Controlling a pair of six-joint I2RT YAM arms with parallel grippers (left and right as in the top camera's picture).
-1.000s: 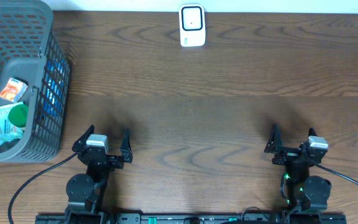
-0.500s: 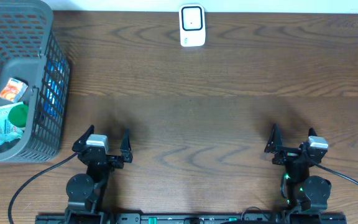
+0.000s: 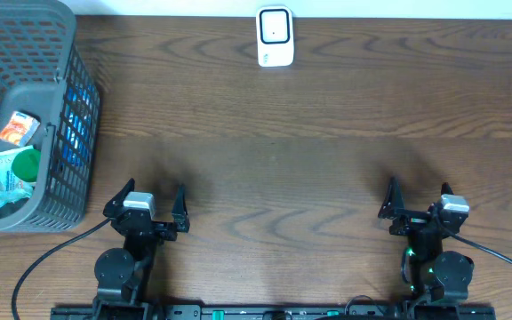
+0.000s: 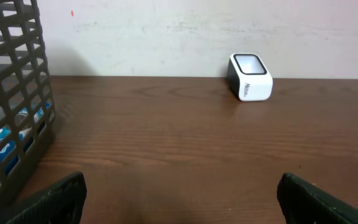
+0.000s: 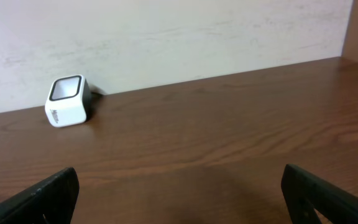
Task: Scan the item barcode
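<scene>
Dark-brown wood-grain desk (image 3: 327,107) is noted to carry a white cube-shaped barcode scanner (image 3: 275,36) with a dark window, set at the middle of the far edge against the pale wall. A grey plastic lattice basket (image 3: 83,178) is placed at the far left; an orange snack packet (image 3: 18,129) and a green-and-white pouch (image 3: 14,173) with a green cap are lodged in it beside blue packs (image 3: 76,124). The left end effector (image 3: 155,188) and right end effector (image 3: 418,187) are recorded as released and empty at the near edge, well apart from the scanner, the left one close beside the basket.

Mock shop checkout: white barcode scanner (image 3: 275,37) top centre on a wooden desk (image 3: 327,160), grey shopping basket (image 3: 80,169) holding packaged goods (image 3: 13,173) upper left.
</scene>
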